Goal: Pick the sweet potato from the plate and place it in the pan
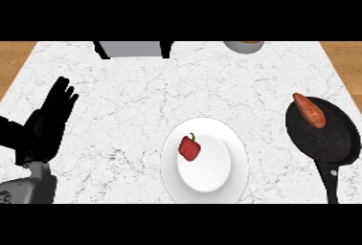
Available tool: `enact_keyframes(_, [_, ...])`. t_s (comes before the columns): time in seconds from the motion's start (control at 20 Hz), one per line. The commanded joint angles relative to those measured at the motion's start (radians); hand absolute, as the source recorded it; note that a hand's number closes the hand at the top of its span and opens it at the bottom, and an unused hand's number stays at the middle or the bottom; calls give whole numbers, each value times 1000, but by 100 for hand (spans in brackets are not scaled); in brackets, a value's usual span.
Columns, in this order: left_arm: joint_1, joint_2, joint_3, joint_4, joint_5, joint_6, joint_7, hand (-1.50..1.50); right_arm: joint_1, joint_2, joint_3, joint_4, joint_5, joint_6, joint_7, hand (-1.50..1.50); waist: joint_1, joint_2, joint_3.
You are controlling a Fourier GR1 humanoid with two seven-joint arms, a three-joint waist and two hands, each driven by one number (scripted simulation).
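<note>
Broadly, the white marble counter [141, 95] fills the view, with wooden floor [16, 57] showing past its left and right edges. At its far edge, up and to the right of the hand, stand a grey boxy item with dark sides [133, 49] and part of a round bowl-like object [244, 46], both cut by the frame.

The left hand [50, 119] stands at the view's left side, fingers straight and pointing up, holding nothing; its grey forearm [32, 186] enters from the lower left corner. The right hand does not show.

To the right of the hand and a little nearer lies a white plate [216, 172], well apart from it, with bare marble between them. The plate's near rim reaches the view's lower edge. On the plate's left part rests a red bell pepper [189, 147].

Farther right, beyond the plate, sits a black pan [329, 139] close to the counter's right edge, its handle [331, 184] running toward the lower edge. The sweet potato [310, 110] lies in the pan at its far left rim, with its upper end overhanging it.
</note>
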State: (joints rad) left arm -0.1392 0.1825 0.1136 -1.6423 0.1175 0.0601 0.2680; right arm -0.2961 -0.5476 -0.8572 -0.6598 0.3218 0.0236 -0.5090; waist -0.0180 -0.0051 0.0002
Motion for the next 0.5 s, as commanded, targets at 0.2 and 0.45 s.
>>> enact_keyframes(0.2, [29, -20, -24, -41, -26, 17, 16, 0, 235, -62, -80, -87, -201, 373, -85, -150, 8, 2, 0])
enact_keyframes(0.45, [-1, -20, -8, -18, -18, 8, 12, 0, 380, -56, -107, -130, -266, 423, -143, -150, 12, 4, 0])
